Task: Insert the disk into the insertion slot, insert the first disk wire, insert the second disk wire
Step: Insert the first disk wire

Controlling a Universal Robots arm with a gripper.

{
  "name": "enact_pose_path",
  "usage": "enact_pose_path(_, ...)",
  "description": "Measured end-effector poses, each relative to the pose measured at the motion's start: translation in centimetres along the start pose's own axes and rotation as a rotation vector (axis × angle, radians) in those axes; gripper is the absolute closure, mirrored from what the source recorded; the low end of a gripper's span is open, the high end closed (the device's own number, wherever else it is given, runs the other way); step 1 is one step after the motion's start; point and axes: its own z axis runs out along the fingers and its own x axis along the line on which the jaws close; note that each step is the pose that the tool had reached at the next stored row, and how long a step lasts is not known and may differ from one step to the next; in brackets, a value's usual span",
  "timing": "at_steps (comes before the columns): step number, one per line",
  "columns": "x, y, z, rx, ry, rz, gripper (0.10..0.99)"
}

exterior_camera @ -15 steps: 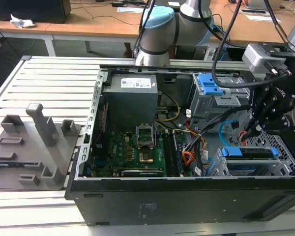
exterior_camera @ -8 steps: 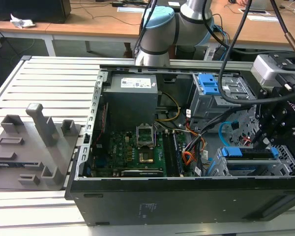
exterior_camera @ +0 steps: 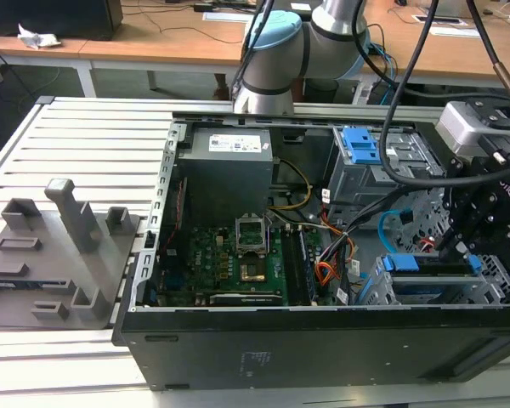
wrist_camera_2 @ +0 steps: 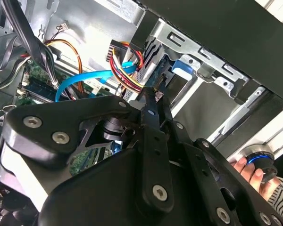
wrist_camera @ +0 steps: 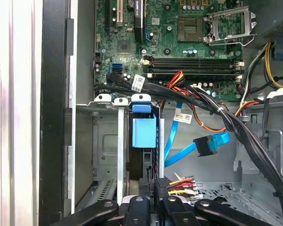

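Grips in the closed tool (wrist_camera: 153,190) the first disk wire (wrist_camera: 181,181) by its small black plug. Holds it just beside the blue-framed disk (wrist_camera: 144,134), seated in the silver insertion slot (wrist_camera: 106,141), near the loose light-blue second disk wire (wrist_camera: 207,146).

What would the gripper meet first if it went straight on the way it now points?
Likely the disk, seated right ahead of the gripper and the first disk wire it holds; depth is unclear.

light-blue cable (wrist_camera: 171,139), blue disk carrier (wrist_camera: 144,132), green motherboard (wrist_camera: 179,47)
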Motion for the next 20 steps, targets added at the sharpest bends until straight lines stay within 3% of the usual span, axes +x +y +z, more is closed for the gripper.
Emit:
enact_pose_path(5,-0.01,-0.38,0.1,0.0,-0.0015,0.0,0.918)
enact_pose_path(16,0.0,-0.47,0.72,0.0,-0.0035,0.001,0.918)
enact_pose_path(17,0.0,-0.47,0.71,0.0,-0.0029,0.001,0.906)
enact_pose_path(18,0.0,-0.48,0.66,0.0,-0.0019,0.001,0.839)
enact_pose_path(20,0.0,-0.46,0.25,0.0,-0.0017,0.001,0.839)
